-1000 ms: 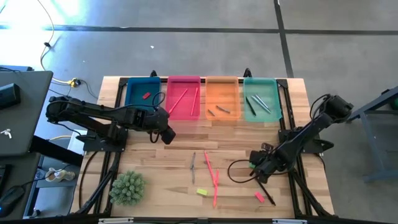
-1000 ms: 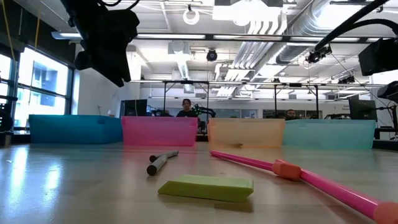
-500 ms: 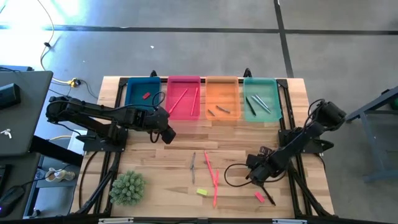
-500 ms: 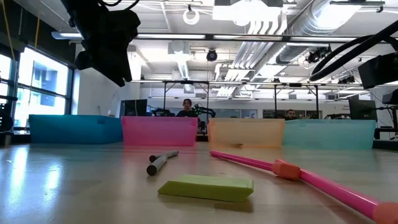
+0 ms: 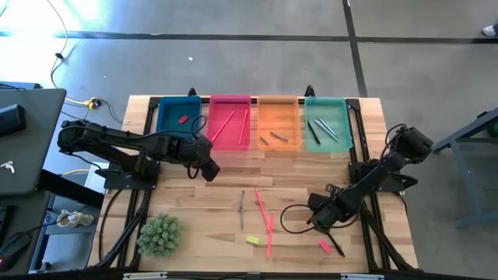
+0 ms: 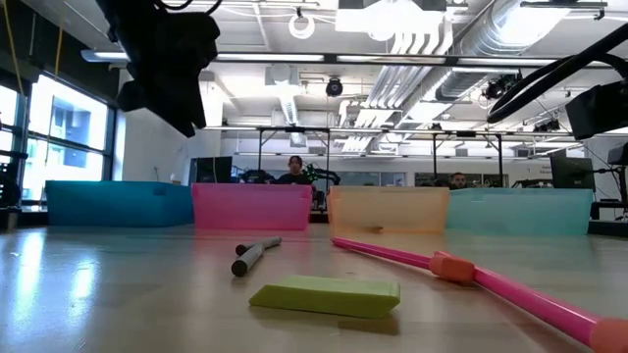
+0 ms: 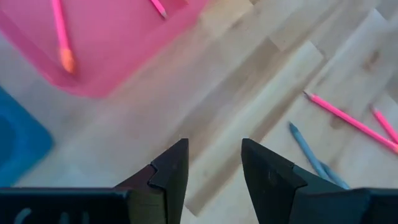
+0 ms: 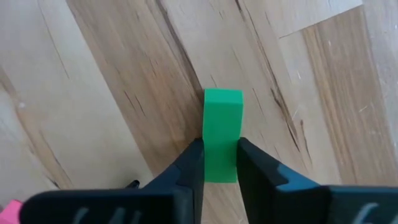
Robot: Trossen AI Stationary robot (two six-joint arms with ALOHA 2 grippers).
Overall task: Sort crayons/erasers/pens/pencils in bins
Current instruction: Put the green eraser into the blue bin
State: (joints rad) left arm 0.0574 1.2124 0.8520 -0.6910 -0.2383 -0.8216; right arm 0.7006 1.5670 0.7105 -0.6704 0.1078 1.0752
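The counter [image 5: 194, 202] carried four bins [image 5: 253, 122] along its far edge. The left gripper [image 7: 213, 163] hovered spread near the pink bin. The right gripper [image 8: 219, 163], low at the near right, pinched a green eraser [image 8: 222, 140], apparently still touching the wood.

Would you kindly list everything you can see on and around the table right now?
bins: four, blue, pink, orange, teal; far edge row
red erasers: two; blue bin, front right
yellow eraser: one; front centre
green eraser: one; in right pincer
pencils: four, pink; two in pink bin, two loose
crayons: two, grey-brown; orange bin
pens: several, dark; teal bin, one loose front right
plant: one, green; front left
left pincer: open, empty, near pink bin
right pincer: shut on green eraser
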